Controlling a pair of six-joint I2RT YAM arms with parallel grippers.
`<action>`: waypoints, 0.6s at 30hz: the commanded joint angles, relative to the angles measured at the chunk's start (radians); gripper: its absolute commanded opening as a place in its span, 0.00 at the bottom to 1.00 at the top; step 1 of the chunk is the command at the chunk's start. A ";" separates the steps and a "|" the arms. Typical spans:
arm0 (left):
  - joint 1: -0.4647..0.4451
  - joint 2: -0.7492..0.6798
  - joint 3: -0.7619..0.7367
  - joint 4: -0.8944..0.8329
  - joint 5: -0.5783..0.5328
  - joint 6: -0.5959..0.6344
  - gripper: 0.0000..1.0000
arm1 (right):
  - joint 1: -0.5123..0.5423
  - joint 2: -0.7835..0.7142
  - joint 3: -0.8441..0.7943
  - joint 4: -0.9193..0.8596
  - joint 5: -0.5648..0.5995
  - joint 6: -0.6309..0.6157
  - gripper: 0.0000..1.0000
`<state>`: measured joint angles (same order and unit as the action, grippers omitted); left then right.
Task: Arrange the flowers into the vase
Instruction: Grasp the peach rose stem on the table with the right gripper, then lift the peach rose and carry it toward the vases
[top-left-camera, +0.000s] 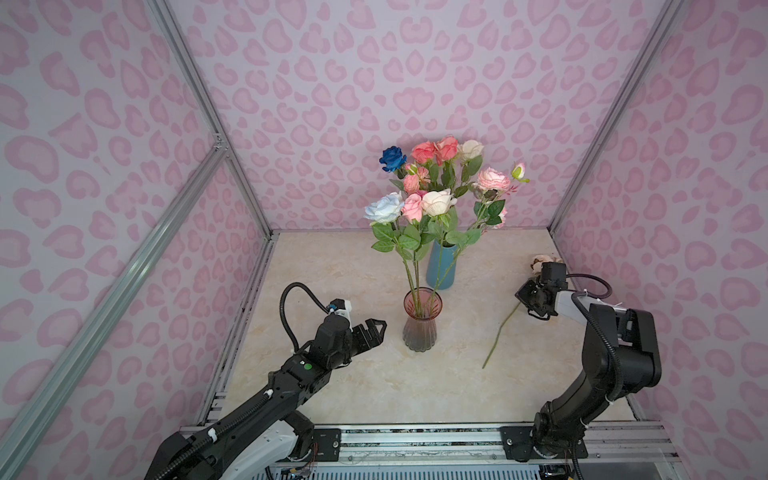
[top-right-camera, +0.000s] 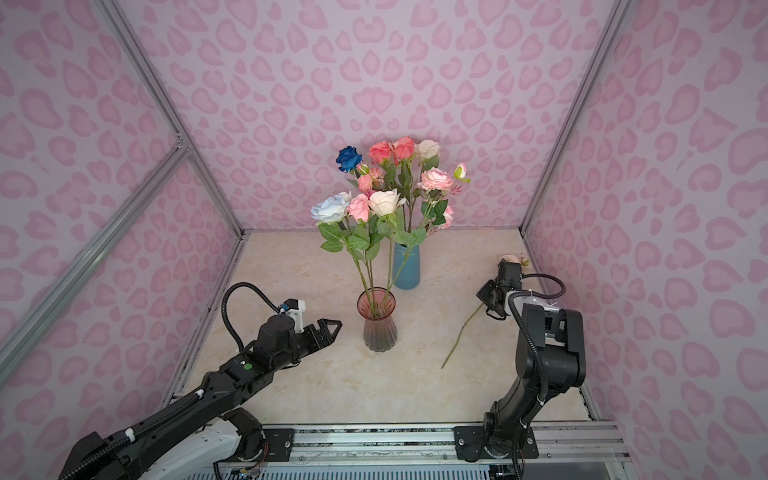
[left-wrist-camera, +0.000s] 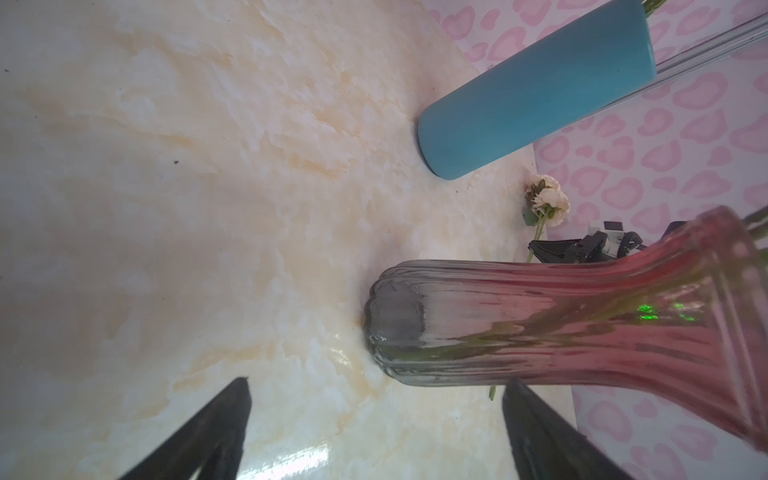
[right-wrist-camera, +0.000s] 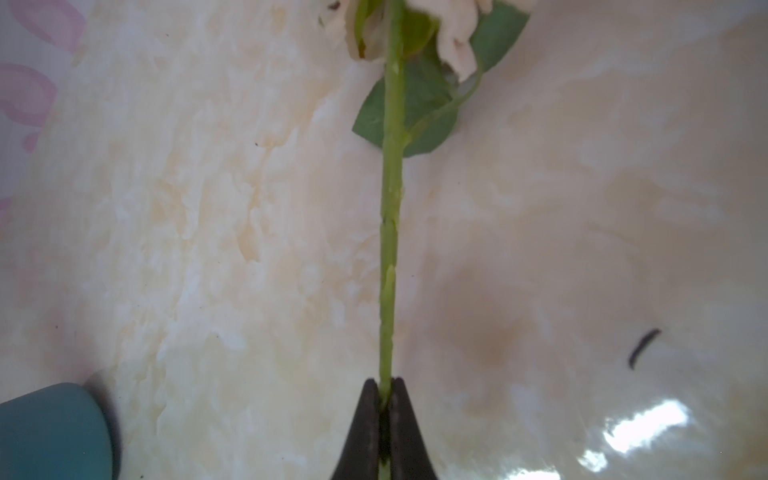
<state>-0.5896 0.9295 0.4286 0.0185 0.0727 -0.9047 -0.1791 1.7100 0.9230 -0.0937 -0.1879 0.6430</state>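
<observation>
Flowers (top-left-camera: 440, 187): most stand bunched in two vases at the back middle of the surface (top-left-camera: 332, 395); one more lies apart on the right.
Pink glass vase (top-left-camera: 420, 322): upright, in front of the blue one; several green stems show through its ribbed glass, with pale blue, pink and cream blooms above.
Blue vase (top-left-camera: 441, 268): upright, just behind; its stems rise to deep blue, coral, cream and pink blooms.
Loose flower (top-left-camera: 500, 332): cream bloom (left-wrist-camera: 546, 199) near the right wall, stem slanting toward the front of the surface.
Right hand (right-wrist-camera: 384, 386): pressed together, pinching the loose flower's stem.
Left hand (top-left-camera: 374, 330): spread wide, holding nothing, just left of the pink glass vase.
</observation>
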 joint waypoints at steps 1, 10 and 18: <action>0.000 0.010 0.020 0.040 0.015 0.008 0.96 | 0.003 -0.032 -0.016 0.031 -0.015 0.002 0.05; 0.001 -0.015 0.044 0.005 -0.008 0.040 0.96 | 0.049 -0.205 -0.036 0.032 -0.029 0.006 0.04; 0.001 -0.100 0.059 -0.071 -0.076 0.084 0.95 | 0.083 -0.432 -0.032 0.003 0.009 0.012 0.03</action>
<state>-0.5896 0.8562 0.4690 -0.0231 0.0418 -0.8532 -0.1040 1.3273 0.8883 -0.0963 -0.2077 0.6521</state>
